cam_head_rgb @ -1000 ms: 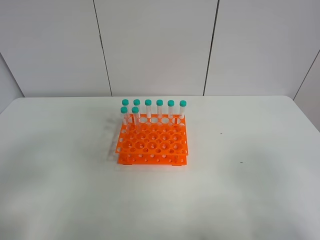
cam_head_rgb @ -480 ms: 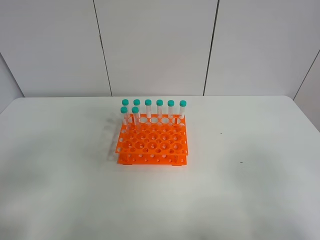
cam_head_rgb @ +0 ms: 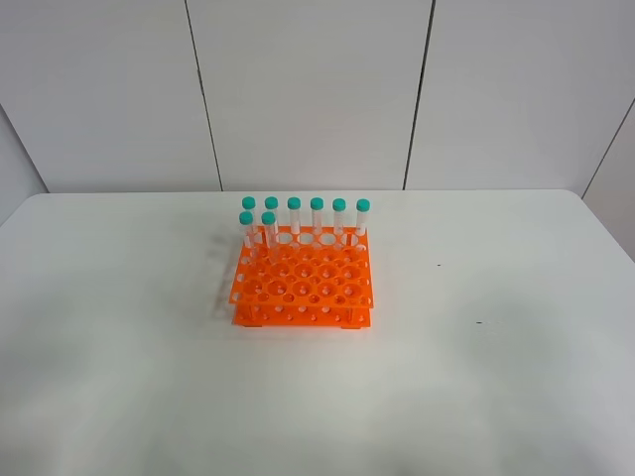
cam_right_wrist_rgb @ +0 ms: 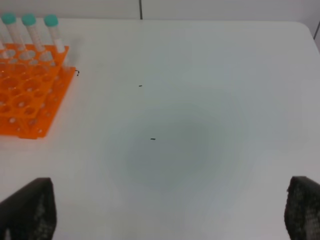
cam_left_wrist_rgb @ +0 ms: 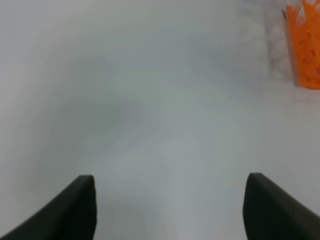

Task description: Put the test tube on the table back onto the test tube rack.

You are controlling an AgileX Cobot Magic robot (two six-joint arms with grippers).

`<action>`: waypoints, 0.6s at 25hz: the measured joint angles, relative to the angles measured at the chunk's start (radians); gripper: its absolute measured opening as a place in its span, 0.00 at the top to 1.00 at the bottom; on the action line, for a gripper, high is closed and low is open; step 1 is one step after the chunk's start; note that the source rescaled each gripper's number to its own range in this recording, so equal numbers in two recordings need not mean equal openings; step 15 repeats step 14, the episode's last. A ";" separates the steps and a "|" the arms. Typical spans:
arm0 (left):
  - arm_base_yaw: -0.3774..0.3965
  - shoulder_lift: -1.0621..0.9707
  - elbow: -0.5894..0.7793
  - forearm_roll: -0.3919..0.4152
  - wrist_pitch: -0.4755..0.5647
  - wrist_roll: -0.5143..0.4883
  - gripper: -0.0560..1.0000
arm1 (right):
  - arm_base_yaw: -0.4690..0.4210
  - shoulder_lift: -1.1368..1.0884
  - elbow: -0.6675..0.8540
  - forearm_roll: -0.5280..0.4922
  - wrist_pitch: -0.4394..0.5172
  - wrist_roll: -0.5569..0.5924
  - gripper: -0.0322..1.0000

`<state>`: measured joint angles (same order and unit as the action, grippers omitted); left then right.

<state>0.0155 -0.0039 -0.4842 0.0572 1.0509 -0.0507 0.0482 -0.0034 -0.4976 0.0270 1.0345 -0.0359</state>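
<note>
Your left gripper [cam_left_wrist_rgb: 170, 207] has its dark fingers [cam_left_wrist_rgb: 75, 205] spread wide, nothing between them; the bright orange plastic test tube rack [cam_left_wrist_rgb: 305, 45] sits well beyond. Your right gripper [cam_right_wrist_rgb: 170, 212] gapes equally wide above the plain white matte table [cam_right_wrist_rgb: 200, 100]. Eight teal-capped clear test tubes [cam_head_rgb: 294, 216] stand upright in the rack.

A bright orange test tube rack [cam_head_rgb: 303, 283], patterned with a regular grid of round holes, is seen on a plain matte white tabletop [cam_head_rgb: 496, 377]. The test tubes [cam_head_rgb: 294, 218] standing in it are clear, each topped by a teal cap. A few tiny dark specks [cam_head_rgb: 440, 265] are scattered on the white surface. The wall [cam_head_rgb: 308, 89] behind is white, divided by thin dark seams. The left hand [cam_left_wrist_rgb: 170, 207] and right hand [cam_right_wrist_rgb: 170, 210] are shown with black fingers.
</note>
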 joint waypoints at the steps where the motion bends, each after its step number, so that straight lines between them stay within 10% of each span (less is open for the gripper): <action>1: 0.000 -0.001 0.000 0.000 0.000 0.000 0.00 | 0.000 0.000 0.000 0.000 0.000 0.000 0.00; 15: 0.000 -0.002 0.001 0.000 0.000 -0.001 0.00 | 0.000 0.000 0.000 0.000 0.000 0.000 0.00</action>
